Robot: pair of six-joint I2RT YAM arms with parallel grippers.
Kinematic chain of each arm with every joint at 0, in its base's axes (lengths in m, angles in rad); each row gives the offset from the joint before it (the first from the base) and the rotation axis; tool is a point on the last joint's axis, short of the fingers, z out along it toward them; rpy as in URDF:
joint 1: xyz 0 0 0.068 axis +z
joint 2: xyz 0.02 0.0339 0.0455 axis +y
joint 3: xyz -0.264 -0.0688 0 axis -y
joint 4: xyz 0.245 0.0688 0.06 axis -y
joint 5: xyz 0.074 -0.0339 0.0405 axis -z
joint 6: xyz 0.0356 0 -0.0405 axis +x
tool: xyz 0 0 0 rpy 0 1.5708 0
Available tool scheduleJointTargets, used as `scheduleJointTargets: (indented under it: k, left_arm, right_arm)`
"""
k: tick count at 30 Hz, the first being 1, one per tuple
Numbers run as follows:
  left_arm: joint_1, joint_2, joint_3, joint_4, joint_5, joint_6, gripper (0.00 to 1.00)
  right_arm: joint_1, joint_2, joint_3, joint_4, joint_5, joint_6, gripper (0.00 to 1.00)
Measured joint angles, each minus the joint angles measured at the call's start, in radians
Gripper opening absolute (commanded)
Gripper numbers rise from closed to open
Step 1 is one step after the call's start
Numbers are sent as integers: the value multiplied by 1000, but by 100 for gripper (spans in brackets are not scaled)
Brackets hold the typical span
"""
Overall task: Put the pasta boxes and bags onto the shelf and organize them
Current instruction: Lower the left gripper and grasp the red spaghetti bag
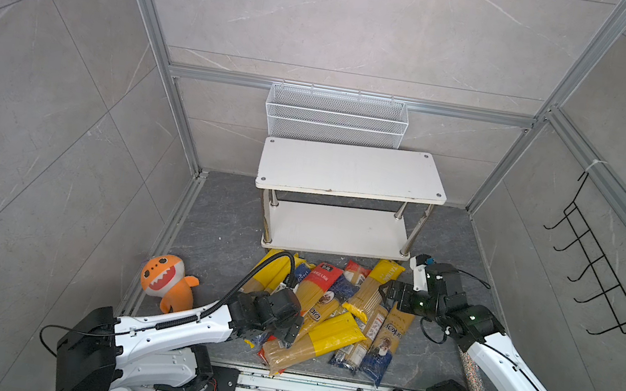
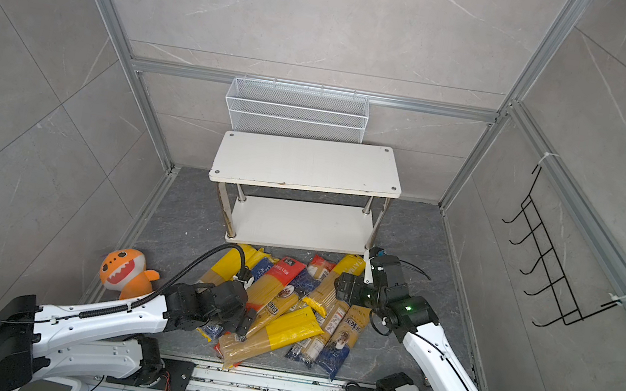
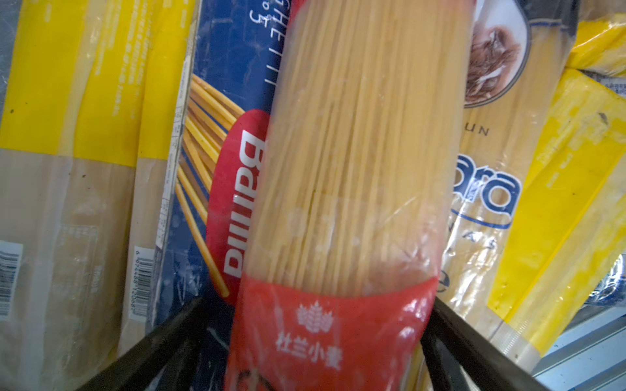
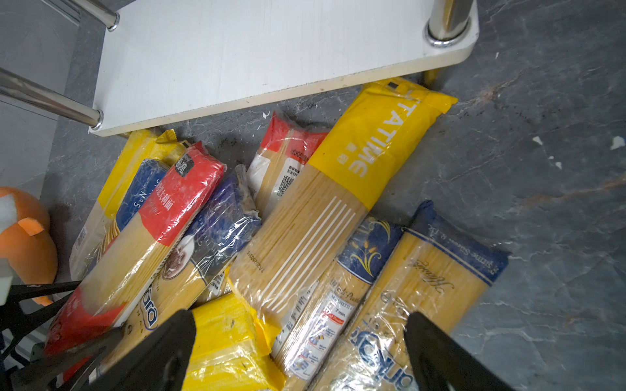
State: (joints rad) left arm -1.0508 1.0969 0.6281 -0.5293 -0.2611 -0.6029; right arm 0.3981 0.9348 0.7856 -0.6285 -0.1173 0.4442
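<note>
Shelf (image 1: pixel 351 168): 2 tiers, both bare; 0 stocked, sits beyond both claws.
Pasta packets (image 1: pixel 365 297): approx. 11, all heaped on floor (image 1: pixel 222 225) under claws.
L claw (image 3: pixel 316 301): jaws astride red-end packet (image 3: pixel 355 152), can't tell if pinching yet.
R claw (image 4: pixel 301 316): spread wide, empty, over blue-end pkts (image 4: pixel 423 270).
Est. progress: 1st pick only; all placing left.

Shelf (image 2: pixel 307 164) sits at the worktop (image 2: pixel 188 228) far edge, with the spaghetti packets (image 2: pixel 285 325) heaped just in front. Left end effector (image 2: pixel 246 323) is down on the pile's left side, right end effector (image 2: pixel 340 284) over its right. Plush toy (image 2: pixel 125 271) is near the left edge.
</note>
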Motion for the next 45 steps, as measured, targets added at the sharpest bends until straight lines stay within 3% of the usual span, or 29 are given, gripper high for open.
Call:
scheduleJointTargets:
  k: [4, 12, 16, 24, 36, 45]
  left_arm:
    - [-3, 2, -15, 39, 14, -8, 72]
    - [-3, 4, -17, 56, 31, -18, 56]
    - [-3, -5, -18, 58, 28, -19, 31]
    - [-3, -41, -23, 37, 35, -11, 0]
    - [-3, -84, -21, 5, 81, 10, 0]
    - [-10, -309, -21, -101, 98, 12, 0]
  right_arm:
    - [0, -7, 0, -8, 0, 0, 100]
    - [0, -19, 0, -12, 0, 1, 100]
    - [0, -29, 0, -15, 1, 1, 100]
    - [0, -39, 4, -41, 8, 1, 100]
    - [0, -63, 31, -63, 8, 6, 100]
    - [0, -80, 43, -76, 8, 12, 100]
